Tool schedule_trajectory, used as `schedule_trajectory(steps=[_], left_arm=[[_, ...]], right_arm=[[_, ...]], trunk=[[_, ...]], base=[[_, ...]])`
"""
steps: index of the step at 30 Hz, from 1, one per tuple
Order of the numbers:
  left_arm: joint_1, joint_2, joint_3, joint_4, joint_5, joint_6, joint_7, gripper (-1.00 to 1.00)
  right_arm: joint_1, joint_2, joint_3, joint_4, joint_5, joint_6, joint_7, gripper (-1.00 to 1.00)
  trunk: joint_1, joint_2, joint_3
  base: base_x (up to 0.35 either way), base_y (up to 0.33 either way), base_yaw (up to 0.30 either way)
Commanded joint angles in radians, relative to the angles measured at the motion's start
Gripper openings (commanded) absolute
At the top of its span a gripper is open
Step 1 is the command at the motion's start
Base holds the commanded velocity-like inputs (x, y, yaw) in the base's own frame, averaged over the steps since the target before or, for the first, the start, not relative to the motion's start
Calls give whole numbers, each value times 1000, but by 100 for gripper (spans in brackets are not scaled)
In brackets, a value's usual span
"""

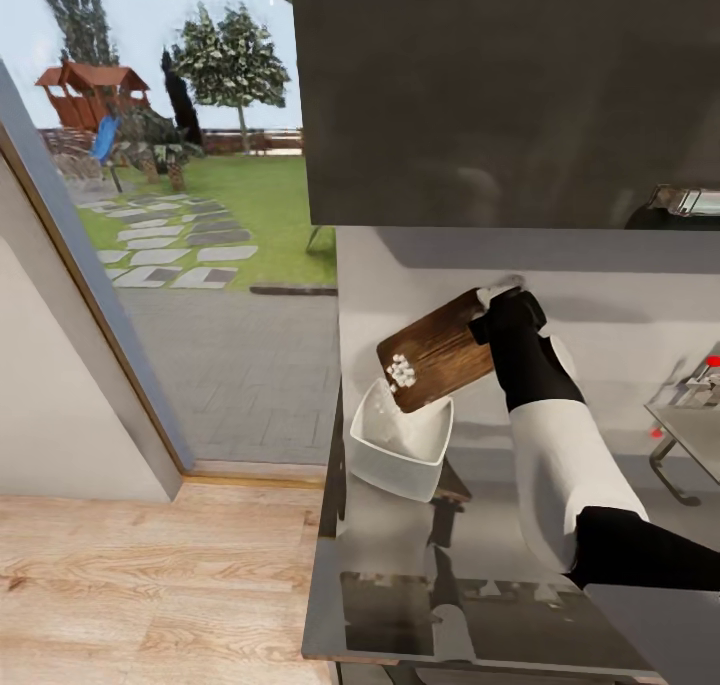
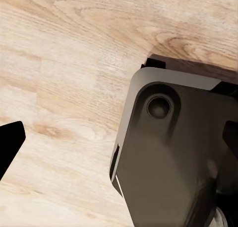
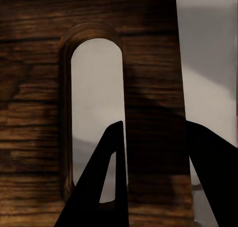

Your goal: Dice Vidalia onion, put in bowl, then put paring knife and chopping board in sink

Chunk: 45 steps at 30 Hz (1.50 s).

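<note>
The diced onion (image 1: pixel 401 372), a small cluster of tiny white cubes, sits at the lower end of the brown wooden rectangular chopping board (image 1: pixel 440 352), which is held tilted in the air with that end directly over the white shallow squarish bowl (image 1: pixel 398 445). The bowl stands on the glossy dark grey reflective countertop (image 1: pixel 470 575), near its left edge. The right gripper (image 1: pixel 503 302) pinches the upper end of the board; in the right wrist view one dark finger (image 3: pixel 101 182) lies across the slot-shaped handle hole (image 3: pixel 96 113) and the other runs along the board's outer edge, with the wooden strip (image 3: pixel 153 108) clamped between them. The left gripper is open: the left wrist view gives two dark fingertips wide apart at the side edges, a grey part of the robot (image 2: pixel 173 157) and light wooden floor (image 2: pixel 64 63). By judgement, the onion is retrieved and diced, and the transfer to the bowl is in hand but not complete, since the cubes rest on the board. Remaining: tipping the cubes off, then placing board and paring knife into the grey steel sink (image 1: pixel 690 425), part of which shows at the right edge with a red knob (image 1: pixel 712 361). No brand, label or writing is legible.
</note>
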Motion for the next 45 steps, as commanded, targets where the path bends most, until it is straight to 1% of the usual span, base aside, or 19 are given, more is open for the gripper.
schedule_trajectory(steps=[1,4,11,14,19,24,27,29,30,31,32,33,35,38,40,42,43,45], left_arm=[[-1,-1,-8,3,6,-5,0,100],[-1,-1,-8,3,6,-6,0,100],[-1,-1,-8,3,6,-5,0,100],[-1,-1,-8,3,6,-5,0,100],[-1,-1,-8,3,6,-4,0,100],[-1,-1,-8,3,6,-4,0,100],[-1,-1,-8,3,6,-4,0,100],[-1,-1,-8,3,6,-4,0,100],[-1,-1,-8,3,6,-4,0,100],[-1,-1,-8,3,6,-4,0,100],[-1,-1,-8,3,6,-4,0,100],[-1,-1,-8,3,6,-4,0,100],[-1,-1,-8,3,6,-4,0,100],[-1,-1,-8,3,6,-4,0,100],[-1,-1,-8,3,6,-4,0,100],[-1,-1,-8,3,6,-4,0,100],[-1,-1,-8,3,6,-4,0,100],[-1,-1,-8,3,6,-4,0,100]], right_arm=[[-1,1,3,-1,12,0,10,-100],[-1,0,12,-1,12,0,10,-100],[-1,0,17,-1,12,-1,10,-100],[-1,0,18,-1,14,-22,5,-100],[-1,0,18,-1,10,-51,-64,-100],[-1,-4,15,-1,5,-54,-74,-100],[-1,-8,9,-1,-10,-54,-62,-100],[0,-12,7,-2,-42,-54,-37,-100],[0,-21,7,-2,-64,-54,-18,-100],[-1,-29,6,-3,-76,-54,-9,-100],[-1,-48,6,-4,-101,-54,11,-100],[-1,-84,3,-5,-144,-53,43,-100],[-1,-137,0,-8,-211,-53,80,-100],[-1,-212,-4,-10,-315,-51,106,-100],[-1,-261,-22,-10,-392,-49,112,-100],[-1,-300,-51,-10,-471,-48,114,-100],[-1,-317,-64,-10,-502,-47,115,-100],[0,-349,-82,-10,-540,-47,116,-100]], trunk=[[1,-2,-2],[1,-2,-2],[1,-2,-2],[1,-2,-2],[1,-2,-2],[1,-2,-2],[1,-2,-2],[1,-2,-2],[1,-2,-2],[1,-2,-2],[1,-2,-2],[1,-2,-2],[1,-2,-2],[1,-2,-2],[1,-2,-2],[1,-2,-2],[1,-2,-2],[1,-2,-2]], base=[[0,0,0],[0,0,0],[0,0,0],[0,0,0],[0,0,0],[0,0,0],[0,0,0],[0,0,0],[-16,0,0],[-31,0,0],[-65,0,0],[-111,0,0],[-140,0,0],[-181,0,0],[-225,0,0],[-240,0,0],[-248,0,0],[-259,0,0]])
